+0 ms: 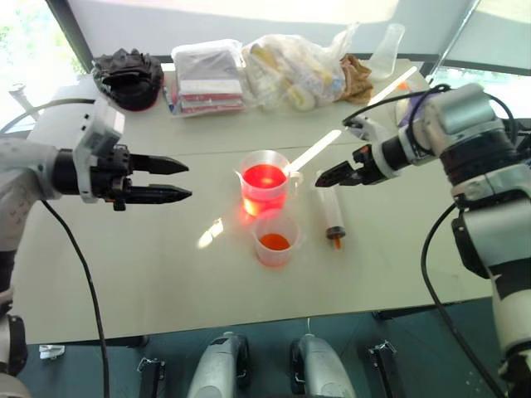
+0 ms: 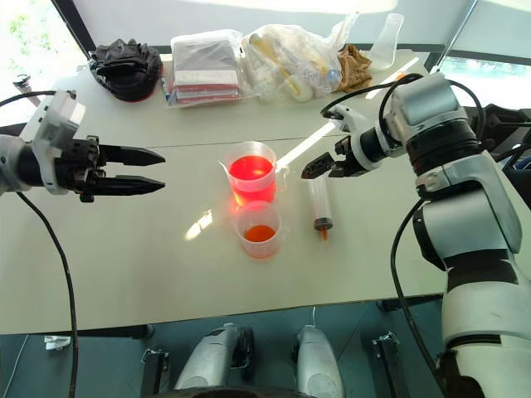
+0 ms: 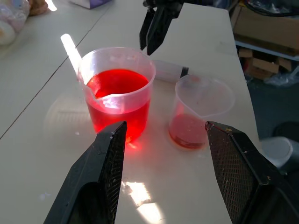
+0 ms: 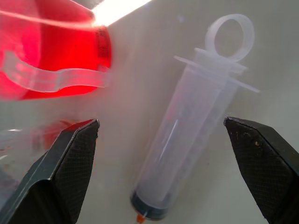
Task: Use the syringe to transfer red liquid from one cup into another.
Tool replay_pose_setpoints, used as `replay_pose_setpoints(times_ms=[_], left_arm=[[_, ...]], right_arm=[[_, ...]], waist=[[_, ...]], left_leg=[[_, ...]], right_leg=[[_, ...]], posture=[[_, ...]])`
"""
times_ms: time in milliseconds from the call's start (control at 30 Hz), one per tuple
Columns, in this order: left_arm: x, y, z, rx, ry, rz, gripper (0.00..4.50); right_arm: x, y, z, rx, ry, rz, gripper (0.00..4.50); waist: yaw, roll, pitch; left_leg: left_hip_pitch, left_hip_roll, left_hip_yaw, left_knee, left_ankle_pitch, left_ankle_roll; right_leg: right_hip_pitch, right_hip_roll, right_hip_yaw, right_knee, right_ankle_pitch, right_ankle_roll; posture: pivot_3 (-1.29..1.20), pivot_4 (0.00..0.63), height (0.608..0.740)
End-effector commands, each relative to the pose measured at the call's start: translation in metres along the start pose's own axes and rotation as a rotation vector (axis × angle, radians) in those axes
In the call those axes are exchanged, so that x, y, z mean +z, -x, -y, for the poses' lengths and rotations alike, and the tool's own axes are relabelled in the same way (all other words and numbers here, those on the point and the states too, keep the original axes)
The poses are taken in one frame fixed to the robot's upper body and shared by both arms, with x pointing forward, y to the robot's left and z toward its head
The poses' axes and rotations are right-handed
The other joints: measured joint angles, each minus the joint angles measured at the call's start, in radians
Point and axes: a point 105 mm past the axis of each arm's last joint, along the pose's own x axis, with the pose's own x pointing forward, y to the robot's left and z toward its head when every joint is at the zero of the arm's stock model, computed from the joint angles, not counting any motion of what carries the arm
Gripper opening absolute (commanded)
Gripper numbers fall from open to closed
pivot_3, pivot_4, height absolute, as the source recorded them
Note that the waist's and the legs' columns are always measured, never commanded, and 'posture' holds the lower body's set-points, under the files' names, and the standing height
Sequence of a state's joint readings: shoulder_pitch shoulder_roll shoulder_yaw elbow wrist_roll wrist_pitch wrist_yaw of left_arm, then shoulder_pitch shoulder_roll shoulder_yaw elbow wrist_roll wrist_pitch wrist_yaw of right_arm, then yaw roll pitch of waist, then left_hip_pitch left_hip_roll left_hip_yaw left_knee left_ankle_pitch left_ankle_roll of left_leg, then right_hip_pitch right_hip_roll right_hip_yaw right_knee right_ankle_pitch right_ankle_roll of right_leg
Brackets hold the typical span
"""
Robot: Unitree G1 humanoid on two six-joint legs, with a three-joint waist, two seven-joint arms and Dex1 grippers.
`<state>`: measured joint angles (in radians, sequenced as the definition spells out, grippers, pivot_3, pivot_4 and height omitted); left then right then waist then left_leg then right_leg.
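Pale sunlit table, dark floor, bright windows behind

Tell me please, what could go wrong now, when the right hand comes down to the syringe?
1. The syringe lies flat close beside the beaker, whose handle faces it. The open right hand might bump that handle and spill red liquid.
2. The round syringe could roll away under a finger.
3. The small cup stands close to the beaker; a push on one could likely move or tip the other.

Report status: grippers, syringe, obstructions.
Left gripper open, empty. Right gripper open above syringe, which lies flat beside beaker. Nothing blocking.
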<state>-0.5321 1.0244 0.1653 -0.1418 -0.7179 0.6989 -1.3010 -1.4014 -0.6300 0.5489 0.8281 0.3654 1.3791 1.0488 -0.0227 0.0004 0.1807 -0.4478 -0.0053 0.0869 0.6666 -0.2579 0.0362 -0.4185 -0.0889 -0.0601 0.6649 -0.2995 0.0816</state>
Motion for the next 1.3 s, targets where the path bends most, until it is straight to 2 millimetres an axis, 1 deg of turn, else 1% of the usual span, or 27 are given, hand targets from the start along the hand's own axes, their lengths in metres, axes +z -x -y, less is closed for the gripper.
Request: replay_pose_setpoints(times_ms=[33, 100, 233, 267, 367, 400, 433, 500, 567, 600, 633, 700, 767, 867, 900, 1000, 1033, 1067, 1100, 1133, 1167, 1200, 1300], left_arm=[[0.011, 0.005, 0.008, 0.041, -0.038, 0.045, 2.81], [0.009, 0.005, 0.011, 0.054, -0.034, 0.050, 2.81], [0.005, 0.002, 0.014, 0.082, -0.036, 0.055, 2.81], [0.005, 0.000, 0.014, 0.089, -0.038, 0.056, 2.81], [0.003, 0.000, 0.014, 0.113, -0.039, 0.066, 2.81], [0.003, 0.000, 0.014, 0.120, -0.037, 0.071, 2.81], [0.003, 0.000, 0.014, 0.129, -0.035, 0.076, 2.81], [0.001, 0.000, 0.015, 0.144, -0.031, 0.082, 2.81], [-0.002, -0.001, 0.015, 0.152, -0.026, 0.083, 2.81], [-0.003, -0.001, 0.016, 0.155, -0.024, 0.083, 2.81], [-0.003, -0.001, 0.016, 0.157, -0.023, 0.083, 2.81], [-0.004, 0.000, 0.014, 0.163, -0.021, 0.085, 2.81], [-0.005, 0.001, 0.011, 0.170, -0.019, 0.086, 2.81], [-0.005, 0.002, 0.006, 0.188, -0.022, 0.090, 2.81], [-0.004, 0.003, 0.004, 0.193, -0.025, 0.090, 2.81], [0.002, 0.009, -0.006, 0.222, -0.039, 0.098, 2.81], [0.005, 0.011, -0.009, 0.230, -0.044, 0.104, 2.81], [0.007, 0.013, -0.011, 0.234, -0.048, 0.108, 2.81], [0.015, 0.016, -0.018, 0.250, -0.059, 0.125, 2.81], [0.022, 0.019, -0.025, 0.263, -0.072, 0.139, 2.81], [0.031, 0.021, -0.034, 0.279, -0.094, 0.153, 2.81], [0.038, 0.022, -0.042, 0.295, -0.117, 0.161, 2.81], [0.056, 0.020, -0.070, 0.339, -0.213, 0.149, 2.81]], right_arm=[[0.009, -0.001, 0.001, -0.028, 0.072, -0.010, 4.48], [0.008, -0.007, 0.003, -0.033, 0.086, -0.033, 4.48], [0.002, -0.029, 0.002, -0.047, 0.137, -0.097, 4.48], [0.000, -0.033, 0.004, -0.055, 0.148, -0.109, 4.48], [-0.011, -0.045, 0.020, -0.130, 0.166, -0.145, 4.48], [-0.015, -0.047, 0.024, -0.147, 0.170, -0.159, 3.97], [-0.018, -0.049, 0.028, -0.156, 0.164, -0.167, 3.71], [-0.024, -0.053, 0.033, -0.165, 0.161, -0.182, 2.70], [-0.026, -0.054, 0.035, -0.167, 0.146, -0.178, 1.84], [-0.027, -0.054, 0.036, -0.167, 0.135, -0.172, 1.61], [-0.027, -0.054, 0.036, -0.167, 0.124, -0.167, 1.50], [-0.026, -0.054, 0.037, -0.169, 0.106, -0.149, 1.50], [-0.022, -0.052, 0.036, -0.161, 0.070, -0.105, 1.50], [0.008, -0.031, 0.029, -0.111, 0.032, 0.079, 1.50], [0.021, -0.018, 0.027, -0.100, 0.036, 0.155, 1.50], [0.074, 0.034, 0.019, -0.110, 0.145, 0.488, 1.50], [0.086, 0.048, 0.016, -0.121, 0.183, 0.583, 1.50], [0.093, 0.056, 0.014, -0.129, 0.204, 0.638, 1.50], [0.108, 0.075, 0.001, -0.114, 0.279, 0.775, 1.50], [0.118, 0.091, -0.013, -0.091, 0.343, 0.877, 1.50], [0.125, 0.105, -0.029, -0.050, 0.401, 0.978, 1.50], [0.128, 0.114, -0.045, -0.001, 0.440, 1.052, 1.50], [0.123, 0.117, -0.094, 0.154, 0.579, 1.219, 1.50]], waist=[[0.000, 0.000, 0.000], [0.003, 0.000, 0.000], [0.004, -0.001, 0.000], [0.003, -0.001, 0.000], [0.002, -0.002, -0.001], [0.002, -0.002, -0.001], [0.002, -0.003, -0.001], [0.003, -0.004, -0.002], [0.003, -0.005, -0.002], [0.003, -0.005, -0.003], [0.004, -0.005, -0.003], [0.005, -0.005, -0.003], [0.004, -0.005, -0.003], [0.002, -0.005, -0.003], [0.002, -0.004, -0.002], [0.002, -0.002, -0.001], [0.001, -0.001, 0.000], [-0.001, -0.001, 0.000], [-0.005, -0.001, 0.000], [-0.010, -0.001, 0.000], [-0.014, -0.001, 0.000], [-0.016, -0.002, -0.001], [-0.020, -0.002, -0.001]], left_leg=[[0.000, 0.000, 0.000, 0.001, 0.000, 0.000], [0.000, 0.001, 0.000, 0.001, 0.000, 0.001], [0.002, 0.000, 0.000, 0.002, 0.001, 0.000], [0.003, 0.000, 0.000, 0.002, 0.002, 0.000], [0.005, 0.001, 0.000, 0.002, 0.002, -0.001], [0.006, 0.001, 0.000, 0.002, 0.002, -0.001], [0.007, 0.001, -0.001, 0.002, 0.002, -0.001], [0.009, 0.001, -0.001, 0.002, 0.002, -0.001], [0.014, 0.001, -0.001, 0.002, 0.002, -0.001], [0.016, 0.001, -0.001, 0.001, 0.002, -0.001], [0.018, 0.000, -0.001, 0.001, 0.002, -0.002], [0.023, 0.000, -0.001, 0.001, 0.001, -0.002], [0.023, 0.000, -0.002, 0.001, 0.000, -0.005], [0.023, 0.000, -0.002, 0.000, 0.000, -0.007], [0.023, 0.000, -0.002, 0.000, 0.001, -0.007], [0.018, -0.001, -0.002, -0.001, 0.001, -0.008], [0.017, -0.001, -0.001, -0.001, 0.001, -0.008], [0.015, -0.001, -0.001, -0.002, 0.003, -0.006], [0.013, -0.001, -0.001, -0.003, 0.003, -0.006], [0.013, -0.001, 0.000, -0.004, 0.004, -0.006], [0.011, 0.000, 0.000, -0.005, 0.004, -0.006], [0.010, 0.001, 0.000, -0.005, 0.005, -0.007], [0.009, 0.003, 0.001, -0.004, 0.006, -0.007]], right_leg=[[0.000, 0.000, 0.000, 0.000, 0.001, 0.001], [0.000, 0.000, 0.000, 0.000, 0.001, 0.001], [0.001, 0.000, 0.000, 0.000, 0.001, 0.001], [0.002, 0.000, 0.000, 0.001, 0.001, 0.001], [0.003, 0.000, 0.000, 0.001, 0.001, 0.001], [0.005, 0.000, 0.000, 0.001, 0.001, 0.001], [0.006, 0.000, 0.000, 0.001, 0.001, 0.001], [0.008, 0.000, 0.000, 0.000, 0.001, 0.001], [0.013, 0.000, 0.000, 0.000, 0.001, 0.001], [0.015, -0.001, 0.000, 0.000, 0.001, 0.001], [0.018, -0.001, 0.000, 0.000, 0.001, 0.001], [0.022, -0.002, 0.000, -0.001, 0.001, 0.001], [0.021, -0.003, 0.000, -0.001, 0.002, -0.001], [0.021, -0.003, 0.000, -0.001, 0.003, -0.002], [0.020, -0.003, 0.001, -0.001, 0.003, -0.003], [0.015, -0.004, 0.001, 0.000, 0.003, -0.003], [0.013, -0.004, 0.001, 0.000, 0.003, -0.003], [0.010, -0.004, 0.001, 0.000, 0.003, -0.002], [0.007, -0.004, 0.001, 0.000, 0.003, -0.002], [0.007, -0.003, 0.001, 0.000, 0.003, -0.002], [0.006, -0.002, 0.000, 0.000, 0.003, -0.002], [0.004, -0.001, 0.000, 0.000, 0.003, -0.002], [0.004, 0.002, -0.002, 0.001, 0.003, -0.002]], posture=[[0.00, 0.150, 0.740], [0.00, 0.150, 0.740], [0.00, 0.150, 0.740], [0.00, 0.150, 0.740], [0.00, 0.150, 0.740], [0.00, 0.150, 0.740], [0.00, 0.150, 0.740], [0.00, 0.150, 0.740], [0.00, 0.150, 0.740], [0.00, 0.150, 0.740], [0.00, 0.150, 0.740], [0.00, 0.150, 0.740], [0.00, 0.150, 0.740], [0.00, 0.150, 0.740], [0.00, 0.150, 0.740], [0.00, 0.150, 0.740], [0.00, 0.150, 0.740], [0.00, 0.150, 0.740], [0.00, 0.150, 0.740], [0.00, 0.150, 0.740], [0.00, 0.150, 0.740], [0.00, 0.150, 0.740], [0.00, 0.150, 0.740]])
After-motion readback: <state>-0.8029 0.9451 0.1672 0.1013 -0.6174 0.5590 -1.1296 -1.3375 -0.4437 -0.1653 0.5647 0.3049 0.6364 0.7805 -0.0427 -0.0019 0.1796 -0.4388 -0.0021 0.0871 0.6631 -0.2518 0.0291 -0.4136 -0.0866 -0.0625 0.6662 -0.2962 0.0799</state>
